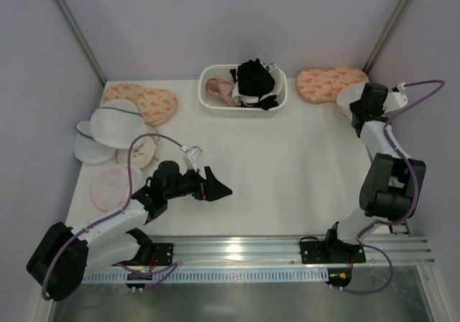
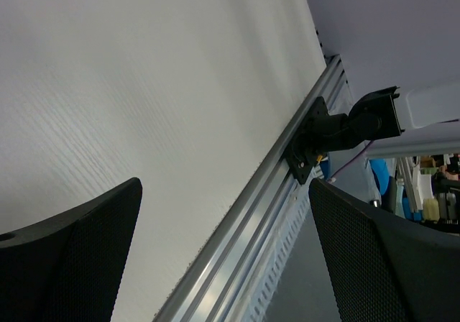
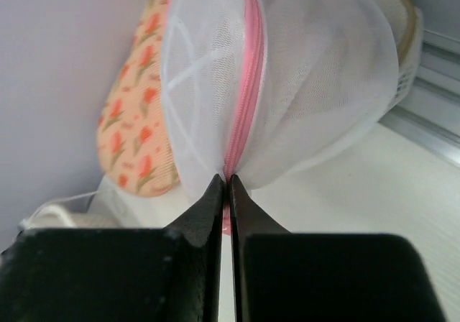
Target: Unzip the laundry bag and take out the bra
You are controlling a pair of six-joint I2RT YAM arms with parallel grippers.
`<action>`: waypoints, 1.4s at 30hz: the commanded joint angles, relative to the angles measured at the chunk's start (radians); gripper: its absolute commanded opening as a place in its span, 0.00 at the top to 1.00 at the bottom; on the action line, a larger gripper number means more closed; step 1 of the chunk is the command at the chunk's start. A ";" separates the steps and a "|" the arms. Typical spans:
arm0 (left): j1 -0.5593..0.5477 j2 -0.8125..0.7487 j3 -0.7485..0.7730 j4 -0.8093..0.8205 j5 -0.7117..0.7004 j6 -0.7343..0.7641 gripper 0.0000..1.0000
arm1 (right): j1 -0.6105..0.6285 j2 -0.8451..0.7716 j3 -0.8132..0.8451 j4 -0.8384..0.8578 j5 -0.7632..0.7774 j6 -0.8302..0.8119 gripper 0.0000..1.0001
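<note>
where the table [image 1: 287,171] reaches its far right corner, the laundry bag [image 3: 316,63] sits against the right gripper [image 3: 228,189], touching a floral pouch [image 3: 140,121] that lies just behind it. the gripper's two black fingers [image 3: 201,218] are pressed together with no gap, pinching the lower end of the pink zip [image 3: 248,85] that runs up the middle of the white mesh dome. whether they hold the zip pull or only the rim, i cannot tell. the zip looks closed along the length that shows, and nothing inside the mesh can be made out clearly.

the left gripper [image 1: 219,187] hangs low over the near left part of the table, well apart from the bag, spread wide and holding nothing. its wrist view shows only bare tabletop, the metal rail [image 2: 266,214] at the near edge and the right arm's base [image 2: 345,124].

a white basket [image 1: 241,109] stands at the far middle, with a black garment [image 1: 255,77] piled in it and a pale pink bra [image 1: 219,88] with thin straps on its left side. along the left side lie a second floral pouch [image 1: 144,100], a larger white mesh bag [image 1: 108,128], a cream round case [image 1: 146,152] and a pink round pad [image 1: 109,187].
</note>
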 commanded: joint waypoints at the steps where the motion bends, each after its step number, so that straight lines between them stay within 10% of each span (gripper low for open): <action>1: -0.002 -0.057 -0.002 -0.029 -0.019 -0.002 0.01 | 0.054 -0.191 -0.087 0.136 -0.038 -0.053 0.96; 13: -0.002 -0.333 -0.014 -0.227 -0.198 -0.106 0.01 | 0.181 -0.757 -0.509 -0.076 -0.197 -0.018 0.96; 25: -0.013 -0.367 -0.131 0.058 -0.161 -0.388 0.01 | 0.218 -1.343 -0.937 -0.110 -0.697 0.198 0.96; 42: -0.228 0.044 -0.030 0.515 -0.397 -0.573 0.01 | 0.290 -1.260 -1.021 0.196 -0.900 0.401 0.96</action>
